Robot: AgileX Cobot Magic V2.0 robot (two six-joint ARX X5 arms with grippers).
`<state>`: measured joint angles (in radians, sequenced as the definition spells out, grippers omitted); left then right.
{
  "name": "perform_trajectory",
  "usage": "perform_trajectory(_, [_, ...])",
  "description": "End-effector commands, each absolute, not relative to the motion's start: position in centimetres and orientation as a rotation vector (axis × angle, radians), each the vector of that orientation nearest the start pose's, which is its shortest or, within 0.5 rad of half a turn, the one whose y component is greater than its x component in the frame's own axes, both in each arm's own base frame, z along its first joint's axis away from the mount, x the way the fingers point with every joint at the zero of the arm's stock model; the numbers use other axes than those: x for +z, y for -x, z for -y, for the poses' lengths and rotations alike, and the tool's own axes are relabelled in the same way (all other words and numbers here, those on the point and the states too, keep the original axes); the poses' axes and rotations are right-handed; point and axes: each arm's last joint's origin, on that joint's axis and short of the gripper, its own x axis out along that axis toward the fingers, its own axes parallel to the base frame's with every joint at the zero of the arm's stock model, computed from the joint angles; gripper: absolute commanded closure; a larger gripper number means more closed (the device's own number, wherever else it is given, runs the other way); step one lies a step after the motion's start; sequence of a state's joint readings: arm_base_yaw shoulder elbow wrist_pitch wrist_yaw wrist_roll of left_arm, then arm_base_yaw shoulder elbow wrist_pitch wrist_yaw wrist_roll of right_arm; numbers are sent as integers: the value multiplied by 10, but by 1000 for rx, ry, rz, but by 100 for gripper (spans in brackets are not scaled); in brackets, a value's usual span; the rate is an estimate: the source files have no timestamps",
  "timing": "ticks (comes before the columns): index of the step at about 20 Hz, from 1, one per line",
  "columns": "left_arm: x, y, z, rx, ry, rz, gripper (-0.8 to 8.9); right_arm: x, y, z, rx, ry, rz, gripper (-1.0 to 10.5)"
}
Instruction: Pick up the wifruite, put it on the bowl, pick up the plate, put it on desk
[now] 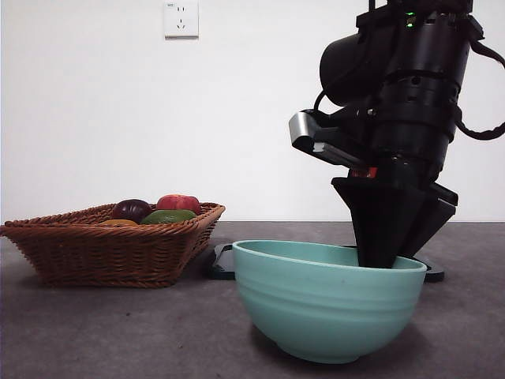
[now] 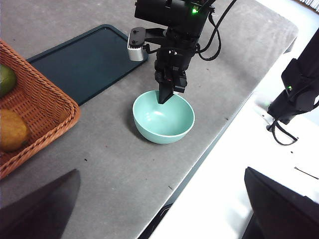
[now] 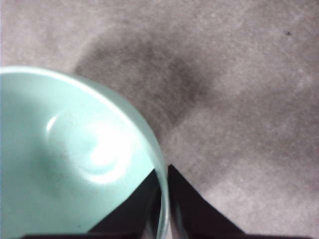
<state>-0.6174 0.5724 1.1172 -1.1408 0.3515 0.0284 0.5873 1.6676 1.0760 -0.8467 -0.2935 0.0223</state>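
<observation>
The mint-green bowl [image 1: 330, 298] stands on the desk [image 1: 118, 332], and its inside shows nothing in it. My right gripper [image 3: 162, 199] is shut on the bowl's rim, one jaw inside and one outside; it also shows as the right gripper [image 1: 379, 251] in the front view and the right gripper [image 2: 165, 98] in the left wrist view. The orange-brown wifruite [image 2: 11, 130] lies in the wicker basket [image 2: 45, 112], also seen as the wifruite [image 1: 118, 223], partly hidden by the wall. A flat dark teal plate [image 2: 89, 59] lies behind the bowl. My left gripper [image 2: 160, 172] hangs open, high above the desk.
The basket [image 1: 110, 245] at the left also holds a dark purple fruit [image 1: 131, 209], a red fruit [image 1: 179, 203] and a green fruit [image 1: 168, 215]. The desk's front edge [image 2: 209, 144] runs close by the bowl [image 2: 163, 117]. A wall socket [image 1: 181, 18] is behind.
</observation>
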Motion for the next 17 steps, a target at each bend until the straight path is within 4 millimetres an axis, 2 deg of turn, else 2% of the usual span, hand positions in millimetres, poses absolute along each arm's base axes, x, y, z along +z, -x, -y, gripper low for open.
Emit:
perform_trajectory(1, [375,-38,40,-965,-109,-578,286,180,-242,-174,709,210,-1473,937])
perform_trajectory(4, [375,-38,40,-965,-109,-578,286,181,-242,-174,702,206,-1470,923])
perform_trajectory(8, [375,-38,40,-965,-109,-578,286,196,-240,-170,706,196,-1418,661])
perform_trajectory(12, [375,-38,40,-965,-109,-578,286,234,-228,-157,676,161,-1282,496])
perform_trajectory(15, [375,-38,40,-965,-109,-578,286,272,-204,-140,664,138,-1169,343])
perform_trajectory(17, [375,-38,40,-965,-109,-578,286,296,-183,-126,651,115,-1102,326])
